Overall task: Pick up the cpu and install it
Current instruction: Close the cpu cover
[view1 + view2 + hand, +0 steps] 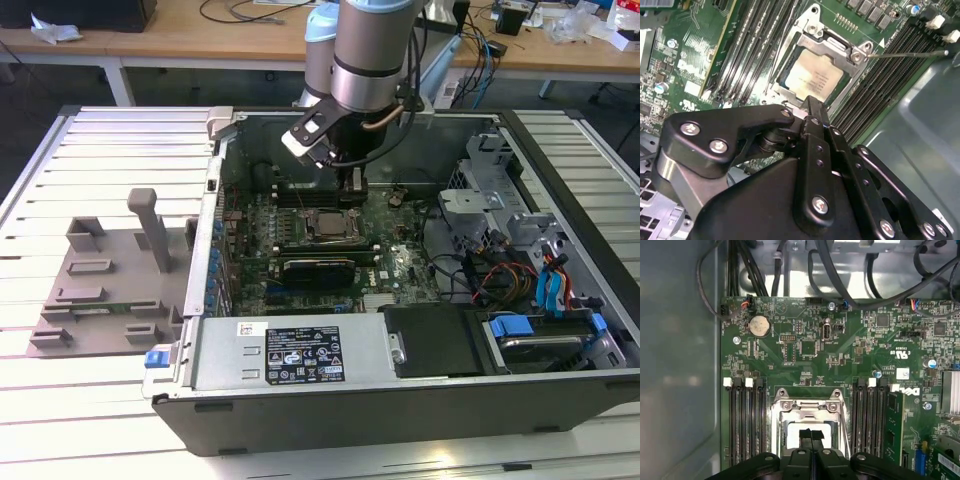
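The cpu (325,226) is a pale silver square lying flat in the motherboard socket inside the open computer case (400,385). In both wrist views its metal top (812,77) (791,435) sits inside the socket's metal frame. My gripper (350,188) hangs over the socket's far edge, just above the board. Its black fingertips (811,436) are pressed together with nothing between them, and part of the chip is hidden behind them. In the second wrist view the gripper (809,102) ends at the cpu's near edge.
Memory slots (745,420) flank the socket on both sides. A thin socket lever (905,54) sticks out sideways. A long black expansion card (318,268) lies in front of the socket. Drive cage and cables (500,215) fill the case's right. A grey plastic fixture (110,285) stands outside on the left.
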Tool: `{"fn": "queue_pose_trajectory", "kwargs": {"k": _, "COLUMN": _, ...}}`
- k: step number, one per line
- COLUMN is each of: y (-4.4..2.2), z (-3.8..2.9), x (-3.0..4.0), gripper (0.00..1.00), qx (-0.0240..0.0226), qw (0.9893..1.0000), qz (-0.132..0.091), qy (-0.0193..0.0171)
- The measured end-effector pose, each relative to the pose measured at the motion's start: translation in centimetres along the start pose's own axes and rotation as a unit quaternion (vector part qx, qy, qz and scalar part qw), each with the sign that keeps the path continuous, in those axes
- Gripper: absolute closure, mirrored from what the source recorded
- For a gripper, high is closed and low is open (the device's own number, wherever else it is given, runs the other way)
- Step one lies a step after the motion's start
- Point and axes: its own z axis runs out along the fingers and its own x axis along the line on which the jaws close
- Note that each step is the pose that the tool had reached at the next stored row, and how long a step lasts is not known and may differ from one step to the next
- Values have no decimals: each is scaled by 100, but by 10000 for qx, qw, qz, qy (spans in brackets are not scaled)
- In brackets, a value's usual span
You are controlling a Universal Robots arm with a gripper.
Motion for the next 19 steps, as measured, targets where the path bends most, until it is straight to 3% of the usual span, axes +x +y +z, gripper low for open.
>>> {"fn": "queue_pose_trajectory", "kwargs": {"k": 6, "y": -55, "z": 62, "x": 0, "gripper": 89, "qx": 0, "qw": 10000, "qz": 0, "qy": 0}}
{"fn": "queue_pose_trajectory", "kwargs": {"k": 19, "y": -86, "z": 164, "x": -1, "gripper": 89, "qx": 0, "qw": 10000, "qz": 0, "qy": 0}}
